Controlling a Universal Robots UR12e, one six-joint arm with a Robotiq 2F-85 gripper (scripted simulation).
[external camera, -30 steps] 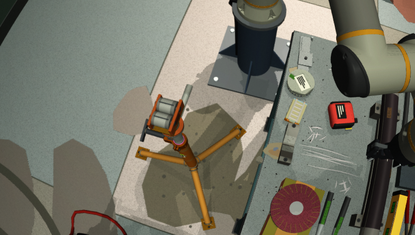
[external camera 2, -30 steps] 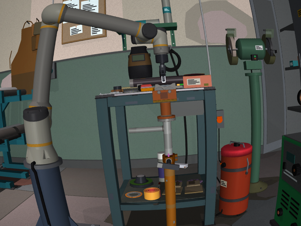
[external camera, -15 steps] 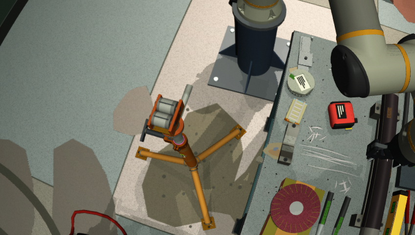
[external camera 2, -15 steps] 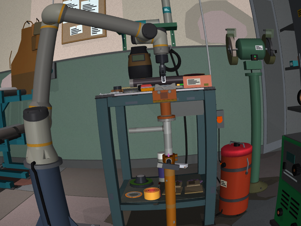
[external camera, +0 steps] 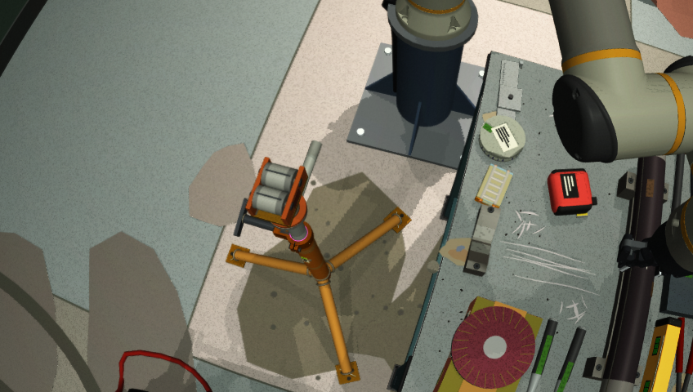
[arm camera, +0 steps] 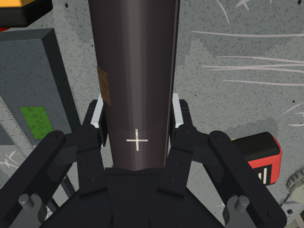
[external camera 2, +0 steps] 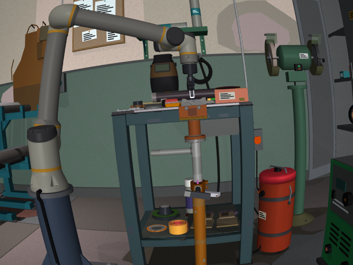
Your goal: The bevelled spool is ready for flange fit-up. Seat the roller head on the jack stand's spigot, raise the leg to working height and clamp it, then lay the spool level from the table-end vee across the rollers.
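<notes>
On the grey welding table the dark spool (arm camera: pixel 137 68) lies along the far edge, and I grip it around its middle with my gripper (arm camera: pixel 138 121), closed on the pipe from above. A brown patch (arm camera: pixel 104 85) marks the spool's side. In the second side camera the spool (external camera 2: pixel 184 94) lies level on the tabletop under my gripper (external camera 2: pixel 191 93). The orange jack stand (external camera: pixel 311 252) stands on the floor mat beside the table. Its roller head (external camera: pixel 276 190) sits on top of the raised leg (external camera 2: pixel 196 165), and the clamp collar (external camera 2: pixel 199 187) sits at the top of the orange tube.
The arm's pedestal (external camera: pixel 425 73) stands on the mat beyond the jack stand. On the table lie a red tape measure (external camera: pixel 569 191), a flap disc (external camera: pixel 493 347), markers and a yellow level (external camera: pixel 664 354). A red cylinder (external camera 2: pixel 275 209) and a bench grinder (external camera 2: pixel 293 58) stand right of the table.
</notes>
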